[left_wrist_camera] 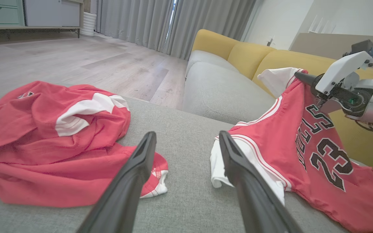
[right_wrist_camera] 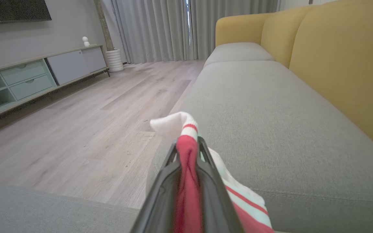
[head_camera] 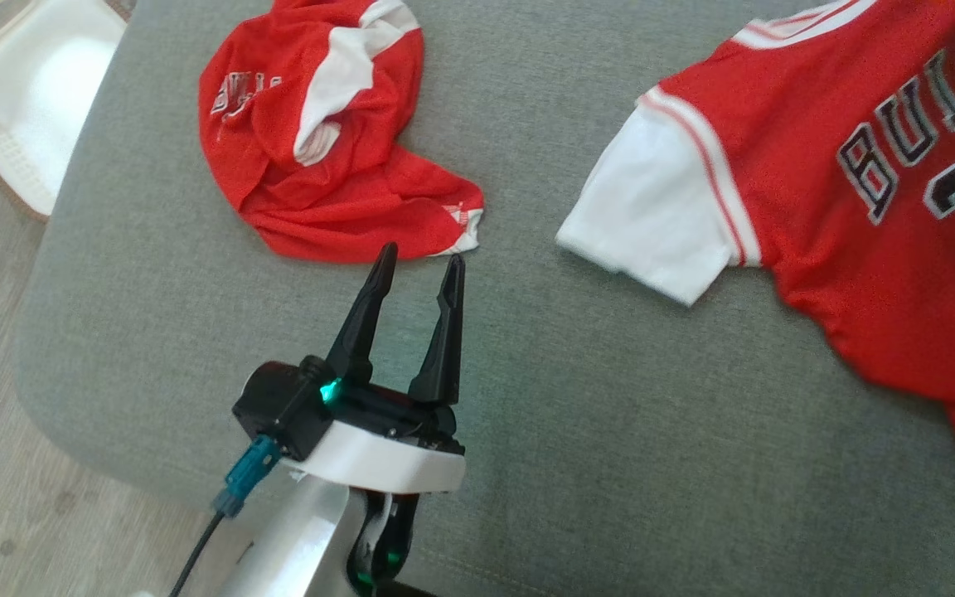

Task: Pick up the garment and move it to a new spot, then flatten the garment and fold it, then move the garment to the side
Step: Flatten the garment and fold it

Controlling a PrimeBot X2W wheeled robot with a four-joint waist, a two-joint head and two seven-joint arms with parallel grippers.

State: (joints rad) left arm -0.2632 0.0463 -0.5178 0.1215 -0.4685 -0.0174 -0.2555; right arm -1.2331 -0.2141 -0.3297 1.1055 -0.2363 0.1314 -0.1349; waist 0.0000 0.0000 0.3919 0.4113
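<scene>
The garment is a red jersey with white sleeves and black "23" lettering, spread over the right of the grey sofa seat. My right gripper is shut on a red-and-white fold of the garment. In the left wrist view the right gripper holds the garment up by its top edge. My left gripper stands open and holds nothing, its tips just short of a second, crumpled red garment. From the left wrist the open left gripper points between the two garments.
A white plastic basket stands on the wooden floor off the seat's far left corner. The sofa's yellow backrest runs along one side. A pale low cabinet stands across the floor. The crumpled red garment lies left of my left fingers.
</scene>
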